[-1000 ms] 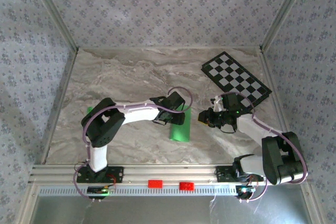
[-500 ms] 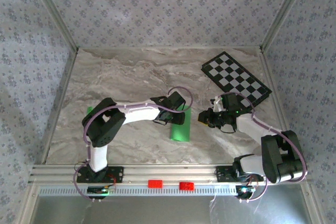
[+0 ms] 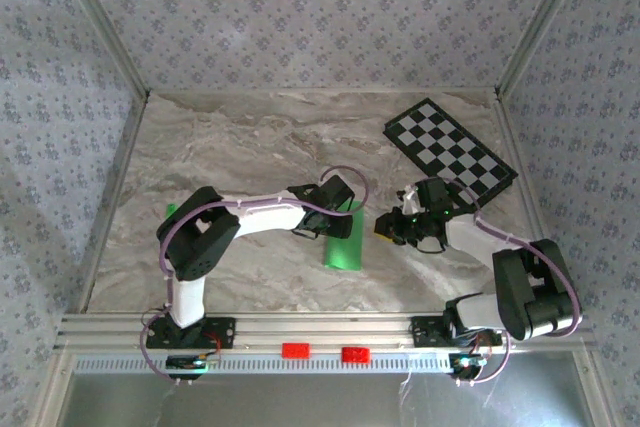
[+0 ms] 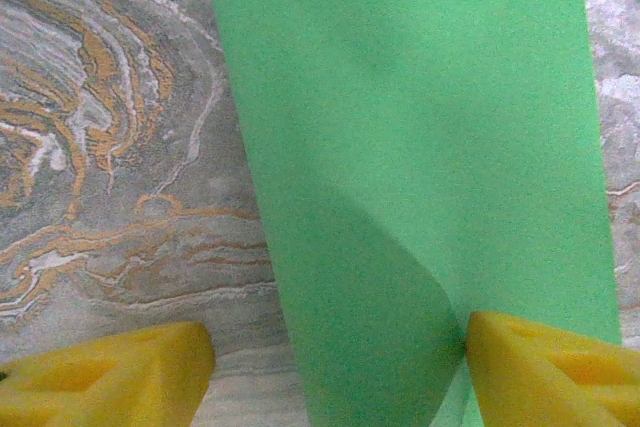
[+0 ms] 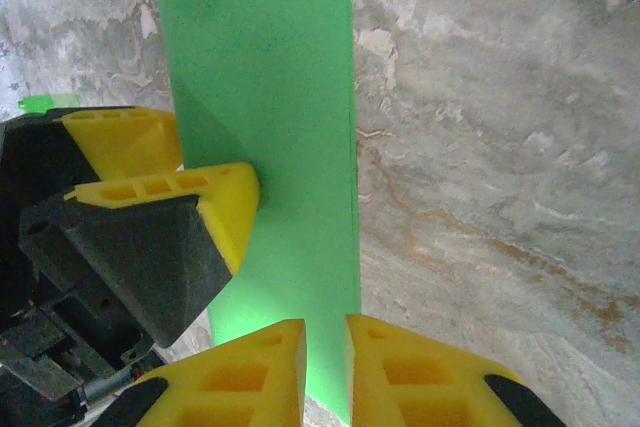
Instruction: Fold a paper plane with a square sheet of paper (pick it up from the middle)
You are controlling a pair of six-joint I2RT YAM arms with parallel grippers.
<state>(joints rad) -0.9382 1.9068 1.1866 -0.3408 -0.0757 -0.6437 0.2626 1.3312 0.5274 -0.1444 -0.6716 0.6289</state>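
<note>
The square sheet of paper (image 3: 345, 245) lies on the marble table, bright green and folded into a long narrow strip; no paper plane is in view. My left gripper (image 3: 340, 217) stands open over the strip's far end. In the left wrist view the paper (image 4: 400, 147) runs between its wide-apart jaws (image 4: 335, 372), and a lifted layer curls against the right fingertip (image 4: 545, 367). My right gripper (image 3: 385, 228) sits at the strip's right side. Its jaws (image 5: 326, 367) are open only by a narrow slit above the paper's (image 5: 270, 77) edge, pinching nothing.
A black-and-white checkered board (image 3: 450, 155) lies at the back right. A tiny green block (image 3: 170, 210) sits by the left arm. Two red blocks (image 3: 295, 350) rest on the front rail. The left gripper's fingers (image 5: 225, 197) are close to my right gripper.
My right gripper has narrowed a little and edged slightly toward the paper. The left arm and the paper have stayed put.
</note>
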